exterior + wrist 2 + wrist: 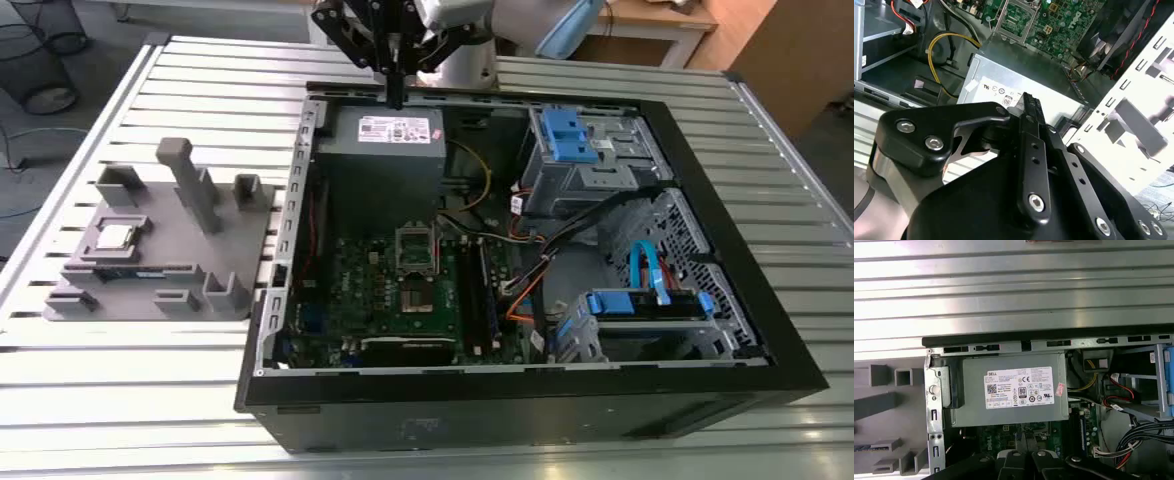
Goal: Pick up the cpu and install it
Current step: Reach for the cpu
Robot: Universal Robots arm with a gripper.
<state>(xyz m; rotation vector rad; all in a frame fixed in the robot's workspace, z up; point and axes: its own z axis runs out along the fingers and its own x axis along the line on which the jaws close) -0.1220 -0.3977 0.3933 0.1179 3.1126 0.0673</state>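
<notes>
The cpu (118, 236), a small silver square, lies on the grey holder block (200, 260) on the exterior view's left, outside the computer case. My gripper (396, 98) hangs over the far rim of the open case, above the power supply (387, 135), far from the cpu. Its black fingers are pressed together with nothing between them, as the second wrist view shows at the gripper (1029, 102). The metal-framed socket (415, 252) sits mid-motherboard, and in the second wrist view the socket (1016, 17) lies beyond the power supply.
The case (747, 330) lies open on a slatted metal table (200, 80). Drive cages with blue clips (574, 135) and cable bundles (574, 240) fill its right side. A green memory stick (127, 271) rests on the holder block, whose upright posts (187, 180) stand near the cpu.
</notes>
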